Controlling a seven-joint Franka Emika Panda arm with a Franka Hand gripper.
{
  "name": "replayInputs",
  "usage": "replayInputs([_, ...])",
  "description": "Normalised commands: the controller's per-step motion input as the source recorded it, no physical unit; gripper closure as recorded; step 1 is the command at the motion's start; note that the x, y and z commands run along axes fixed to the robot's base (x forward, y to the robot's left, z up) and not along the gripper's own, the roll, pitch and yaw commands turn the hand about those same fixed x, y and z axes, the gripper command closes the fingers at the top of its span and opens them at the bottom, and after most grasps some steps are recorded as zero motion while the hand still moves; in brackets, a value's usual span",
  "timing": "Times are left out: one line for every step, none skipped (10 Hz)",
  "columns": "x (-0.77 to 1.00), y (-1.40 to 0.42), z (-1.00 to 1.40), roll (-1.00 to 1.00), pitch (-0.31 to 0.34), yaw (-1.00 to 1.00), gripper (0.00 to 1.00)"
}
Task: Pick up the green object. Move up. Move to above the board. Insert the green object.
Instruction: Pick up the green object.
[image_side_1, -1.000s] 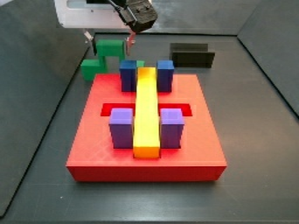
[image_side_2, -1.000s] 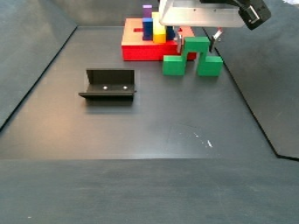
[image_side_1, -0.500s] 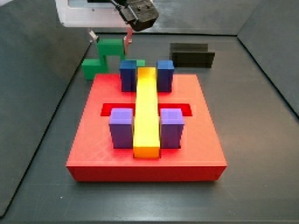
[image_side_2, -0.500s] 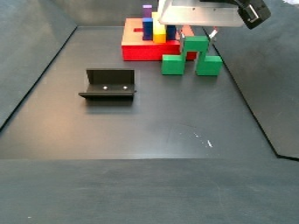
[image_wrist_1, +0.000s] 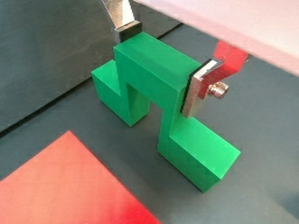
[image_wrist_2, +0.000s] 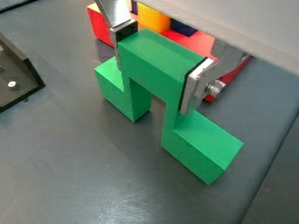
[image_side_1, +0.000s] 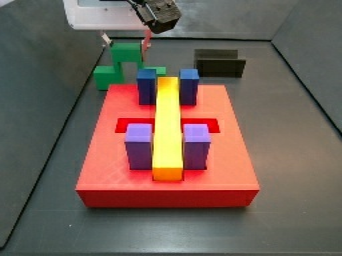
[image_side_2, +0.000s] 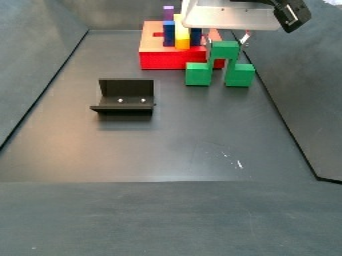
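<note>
In both wrist views we have the gripper (image_wrist_1: 162, 61) right at the lens, its flat silver plates with dark pads pressed against opposite faces of the raised centre cube of the bright green, matte plastic piece of joined cubes (image_wrist_2: 163, 96); the claw is narrowed onto that cube and holding it. The green piece's lower side arms run out either way parallel to the line between the plates, so its long axis lies along the grip. Whether those arms touch the dark floor or hang just clear of it, we cannot tell.

Just beyond, the large flat red square slab (image_side_1: 120, 165) lies close beside the green piece, carrying a long yellow bar (image_side_1: 167, 125) flanked by blue blocks (image_side_1: 147, 85) and purple blocks (image_side_1: 139, 148). We judge the coming move to be straight up, then sideways over the red slab towards its recess.

Farther off, well apart, stands the dark L-shaped fixture (image_side_2: 123, 96)
</note>
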Motion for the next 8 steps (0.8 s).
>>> replayInputs([0.00,0.00,0.00,0.00,0.000,0.00,1.00])
replayInputs([0.00,0.00,0.00,0.00,0.000,0.00,1.00])
replayInputs([0.00,0.00,0.00,0.00,0.000,0.00,1.00])
replayInputs([0.00,0.00,0.00,0.00,0.000,0.00,1.00])
replayInputs([0.00,0.00,0.00,0.00,0.000,0.00,1.00])
replayInputs([0.00,0.00,0.00,0.00,0.000,0.00,1.00])
replayInputs([0.00,0.00,0.00,0.00,0.000,0.00,1.00])
replayInputs([0.00,0.00,0.00,0.00,0.000,0.00,1.00])
